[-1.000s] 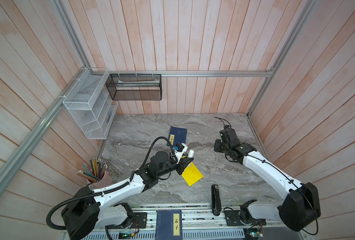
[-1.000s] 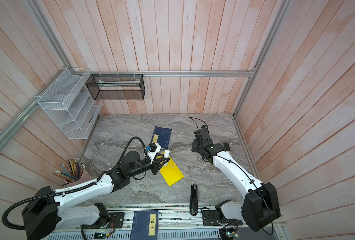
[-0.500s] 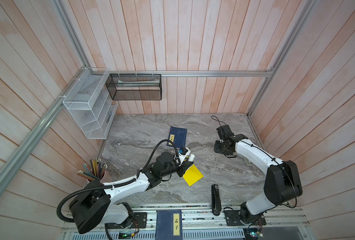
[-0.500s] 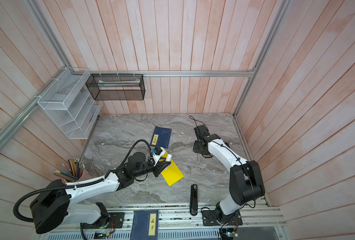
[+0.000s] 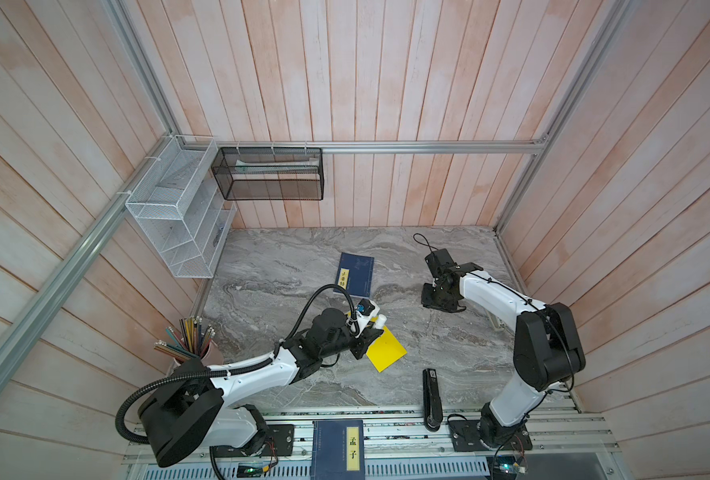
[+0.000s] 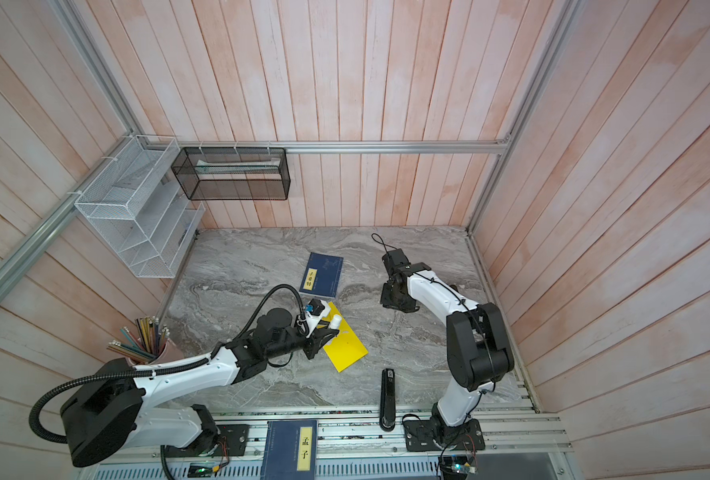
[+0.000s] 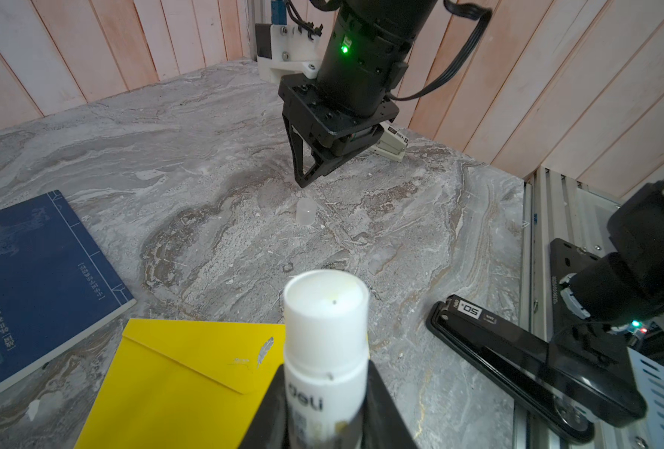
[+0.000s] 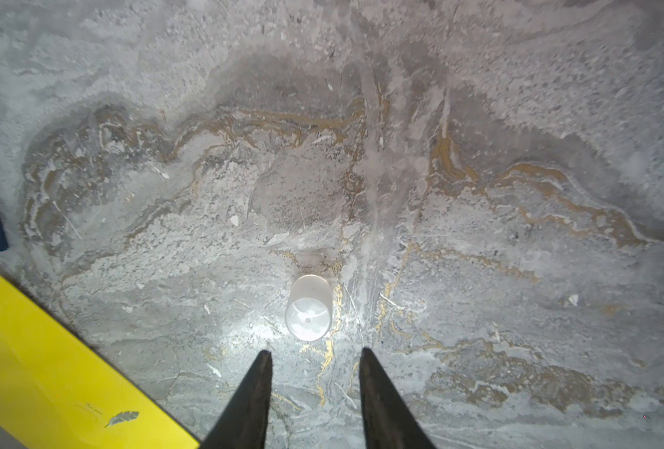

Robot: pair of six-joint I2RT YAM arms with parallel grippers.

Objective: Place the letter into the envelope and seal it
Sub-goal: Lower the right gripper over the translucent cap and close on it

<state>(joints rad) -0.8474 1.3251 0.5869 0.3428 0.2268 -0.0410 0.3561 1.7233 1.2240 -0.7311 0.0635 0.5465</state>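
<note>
The yellow envelope (image 5: 388,351) (image 6: 347,349) lies flat on the marble table, and in the left wrist view the envelope (image 7: 182,373) has its flap folded down. The letter is out of view. My left gripper (image 7: 326,375) (image 5: 369,337) is shut on a white glue stick (image 7: 324,330) with no cap, held over the envelope. The stick's clear cap (image 8: 307,311) (image 7: 306,212) rests on the table. My right gripper (image 8: 314,352) (image 5: 442,305) hangs open just above and beside the cap, holding nothing.
A dark blue book (image 5: 357,274) lies behind the envelope. A black stapler (image 5: 431,399) rests at the table's front edge, and a pencil cup (image 5: 191,345) stands at the left. Another blue book (image 5: 338,449) sits on the front rail. Wire racks hang on the back and left walls.
The right arm has folded upward and its gripper has come down close to the table over the cap. The left gripper, still holding the glue stick, shifted slightly by the envelope.
</note>
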